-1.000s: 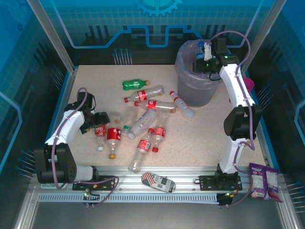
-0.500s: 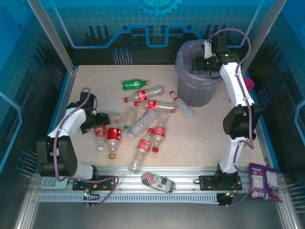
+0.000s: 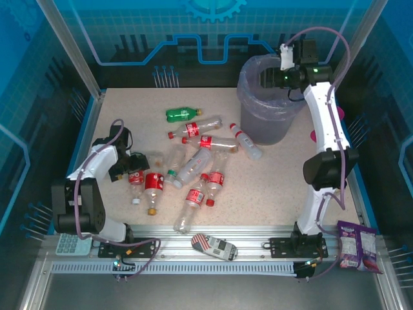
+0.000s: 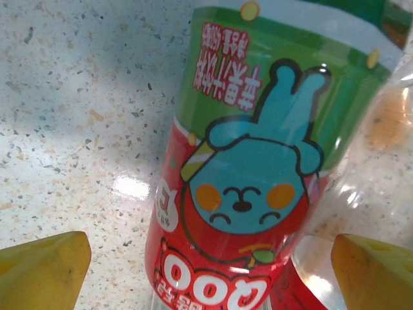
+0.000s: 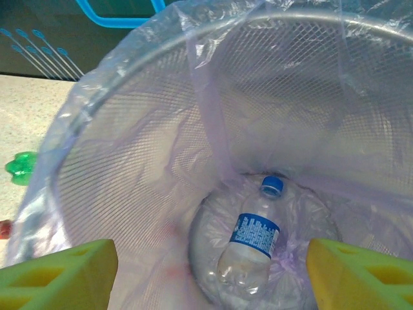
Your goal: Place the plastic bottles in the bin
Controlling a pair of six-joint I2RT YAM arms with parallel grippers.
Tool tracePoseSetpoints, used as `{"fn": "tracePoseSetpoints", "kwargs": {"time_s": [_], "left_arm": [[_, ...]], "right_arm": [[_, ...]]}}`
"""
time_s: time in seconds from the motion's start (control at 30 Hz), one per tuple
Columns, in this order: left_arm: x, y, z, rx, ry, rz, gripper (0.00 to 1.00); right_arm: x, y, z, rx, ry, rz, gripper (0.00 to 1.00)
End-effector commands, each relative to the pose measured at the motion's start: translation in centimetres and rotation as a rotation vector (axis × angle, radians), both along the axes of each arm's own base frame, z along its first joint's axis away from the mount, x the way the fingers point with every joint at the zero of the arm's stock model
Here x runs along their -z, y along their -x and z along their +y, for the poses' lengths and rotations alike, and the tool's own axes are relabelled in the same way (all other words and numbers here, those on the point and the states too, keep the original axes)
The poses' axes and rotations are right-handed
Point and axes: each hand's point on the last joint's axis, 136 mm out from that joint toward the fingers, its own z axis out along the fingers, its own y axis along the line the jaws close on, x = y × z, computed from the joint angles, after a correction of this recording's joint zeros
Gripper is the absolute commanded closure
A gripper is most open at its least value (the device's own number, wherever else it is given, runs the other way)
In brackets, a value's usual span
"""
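Yellow-tipped fingers of the left gripper [image 3: 129, 166] stand wide apart astride a red-labelled bottle [image 4: 232, 194] lying on the speckled table [image 3: 122, 116]. Centre: other plastic bottles [image 3: 193, 165] lie scattered, a green one [image 3: 177, 115] farthest back. Right: the right gripper [image 3: 268, 77], spread wide and empty, hangs over the bin [image 3: 258, 123], where a blue-capped bottle [image 5: 253, 242] lies at the bottom.

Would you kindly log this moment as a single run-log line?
right gripper: open above bin | blue-capped bottle: inside bin | left gripper: open, red-label bottle between fingers, on table
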Motion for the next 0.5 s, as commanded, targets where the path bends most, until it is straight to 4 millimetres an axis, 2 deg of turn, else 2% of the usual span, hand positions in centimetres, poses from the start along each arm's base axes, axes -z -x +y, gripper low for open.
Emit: {"fn": "tracePoseSetpoints", "kwargs": {"time_s": [0.0, 0.17, 0.27, 0.47], "left_arm": [[0.7, -0.3, 0.3, 0.005, 0.003, 0.012, 0.05], [1.8, -0.7, -0.2, 0.005, 0.037, 0.024, 0.13], [2.2, -1.0, -0.4, 0.007, 0.05, 0.027, 0.24], [1.8, -1.8, -0.1, 0.039, 0.035, 0.017, 0.37]], "right_arm": [[-4.7, 3.3, 1.4, -0.042, -0.056, -0.088, 0.22], [-5.6, 6.2, 2.2, -0.056, -0.081, -0.112, 0.22], [-5.8, 7.6, 2.3, -0.053, -0.105, -0.119, 0.22], [-5.7, 9.7, 2.6, -0.044, -0.147, -0.126, 0.22]]}}
